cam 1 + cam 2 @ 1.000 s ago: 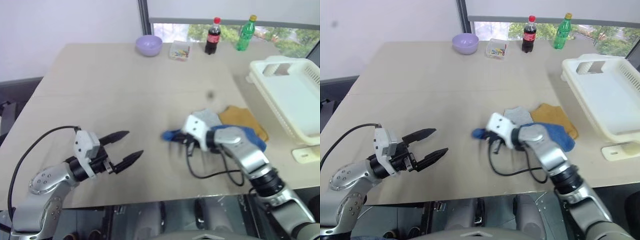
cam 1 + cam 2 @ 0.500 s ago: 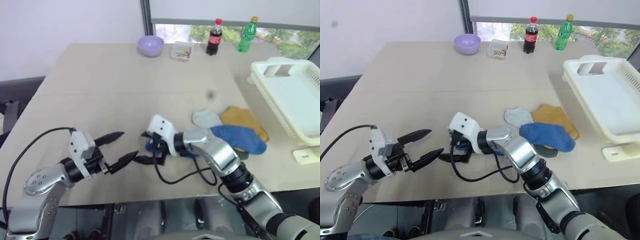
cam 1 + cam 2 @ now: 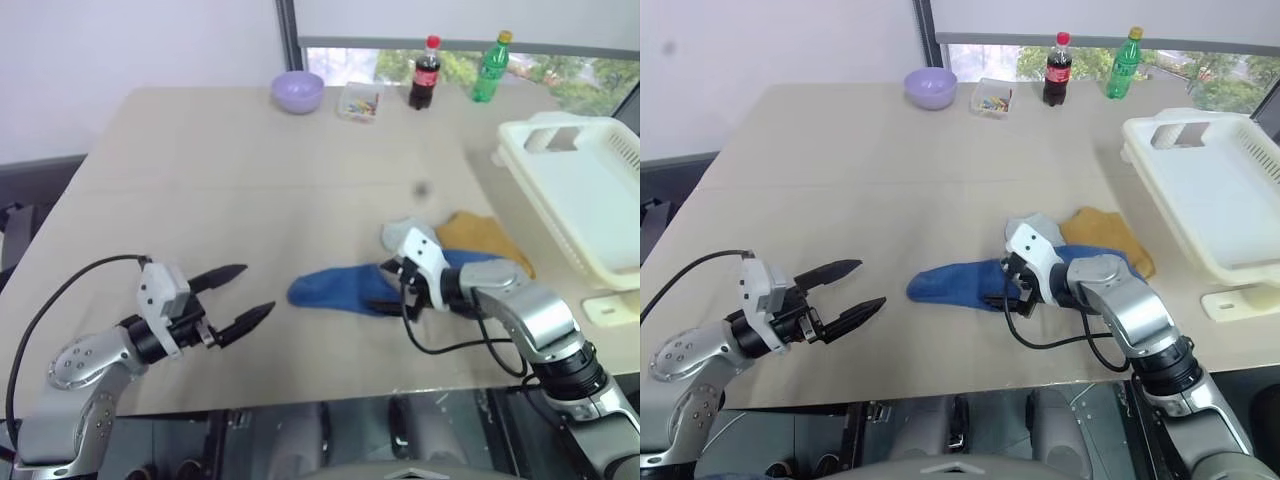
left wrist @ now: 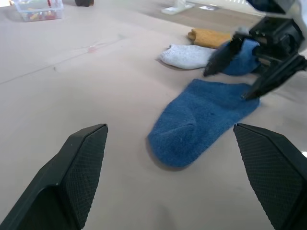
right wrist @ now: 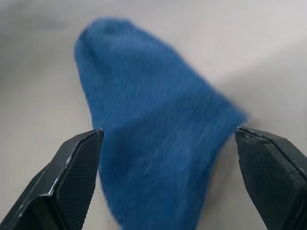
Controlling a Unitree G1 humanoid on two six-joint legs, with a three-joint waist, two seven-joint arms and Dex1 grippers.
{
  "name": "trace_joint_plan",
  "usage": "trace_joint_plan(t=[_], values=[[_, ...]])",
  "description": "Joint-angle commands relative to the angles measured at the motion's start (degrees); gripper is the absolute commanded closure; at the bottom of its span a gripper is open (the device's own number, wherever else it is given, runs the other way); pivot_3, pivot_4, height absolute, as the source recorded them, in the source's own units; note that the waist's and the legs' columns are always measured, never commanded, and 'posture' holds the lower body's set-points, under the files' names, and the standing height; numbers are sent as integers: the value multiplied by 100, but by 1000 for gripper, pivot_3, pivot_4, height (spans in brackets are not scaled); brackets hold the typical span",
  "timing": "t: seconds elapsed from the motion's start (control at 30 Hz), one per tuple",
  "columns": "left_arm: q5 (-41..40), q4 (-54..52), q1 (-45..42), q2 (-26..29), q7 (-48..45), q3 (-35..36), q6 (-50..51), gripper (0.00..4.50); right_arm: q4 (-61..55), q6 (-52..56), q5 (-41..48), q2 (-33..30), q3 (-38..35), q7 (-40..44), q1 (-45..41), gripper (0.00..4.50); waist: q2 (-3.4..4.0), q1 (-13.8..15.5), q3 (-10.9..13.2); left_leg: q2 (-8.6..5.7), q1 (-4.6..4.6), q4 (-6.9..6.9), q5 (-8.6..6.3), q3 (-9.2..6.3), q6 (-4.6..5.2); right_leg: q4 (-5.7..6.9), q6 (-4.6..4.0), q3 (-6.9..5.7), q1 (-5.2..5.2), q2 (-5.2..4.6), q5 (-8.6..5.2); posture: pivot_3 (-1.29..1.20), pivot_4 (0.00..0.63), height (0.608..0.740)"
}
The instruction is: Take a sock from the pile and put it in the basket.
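On the beige surface [image 3: 250, 170], toward its right edge, sits the basket [image 3: 585, 200]: a large white plastic rectangle with slatted sides and a cut-out handle at its far end, its floor bare in what shows. Left of the basket, near the front of the surface, lies the pile [image 3: 470, 245], a small loose heap with a mustard yellow sock [image 3: 482, 233] and a pale grey sock [image 3: 400, 236] at its far side and more blue beneath. One royal blue sock [image 3: 335, 288] lies flat and stretched out to the pile's left (fuzzy knit, rounded toe pointing away from the heap). At its near end hovers the right tool [image 3: 388, 287], its black fingers spread wide over the cloth, gripping nothing. Well to the left, above the front edge, the left tool [image 3: 245, 292] hangs with its fingers wide apart and empty.
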Motion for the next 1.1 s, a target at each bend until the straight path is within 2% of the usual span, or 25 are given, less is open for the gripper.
trace_joint_plan(t=[0.03, 0.07, 0.27, 0.5, 0.7, 0.9, 0.93, 0.97, 1.1], values=[[4, 31, -75, 100, -94, 79, -126, 0, -247, -75, -27, -263, 83, 2, 127, 1307, 0, 4, 0, -1, 0, 1, 0, 0, 0, 0, 2, 0, 0, -1, -1, 0, 150, 729], [10, 44, -87, 107, -115, 64, -129, 0, -238, -138, -67, -323, 157, 15, 147, 1620, 0, 3, 0, -1, 0, 1, 0, 1, 0, -1, 3, 0, 0, -3, -2, 0, 150, 729], [46, 107, -170, 110, -162, 32, -142, 0, -85, -422, -188, -323, 371, -57, 89, 4427, -1, 0, 0, 1, 0, 0, 0, -3, 0, -1, 2, 0, -1, 0, -2, 0, 150, 729], [65, 115, -186, 115, -206, 38, -149, 0, 273, -786, -410, 9, 755, -82, -182, 4427, -3, -11, -1, 3, 4, 0, 0, -2, 0, 2, 3, 0, 0, 2, -2, 0, 150, 729], [76, 98, -169, 110, -212, 41, -160, 0, 1118, -756, -675, 834, 881, -518, -756, 4427, -2, -23, 0, 5, 9, 1, 1, 1, -1, 12, -2, 3, -1, 6, 1, 0, 150, 729], [62, 74, -167, 103, -190, 51, -153, 0, 1318, -758, -744, 1064, 1092, -408, -978, 4427, -3, -8, -1, 1, 8, 0, 0, 5, -1, 7, -14, 3, 2, -3, 8, 0, 150, 729], [60, 70, -167, 99, -187, 49, -153, 0, 1272, -737, -735, 1055, 1127, -365, -978, 3802, -3, -10, 0, 1, 8, 0, 0, 5, -1, 7, -14, 3, 2, -3, 8, 0, 150, 729], [54, 65, -167, 95, -183, 47, -148, 0, 1213, -718, -719, 1040, 1140, -331, -962, 3574, -3, -11, 0, 2, 8, 0, 0, 4, -1, 8, -14, 3, 1, -2, 8, 0, 150, 729], [51, 59, -188, 78, -176, 13, -146, 0, 904, -620, -615, 931, 896, -335, -844, 1969, -2, -14, 0, 4, 8, -2, 0, 2, -2, 10, -14, 3, -1, 2, 8, 0, 150, 729]])
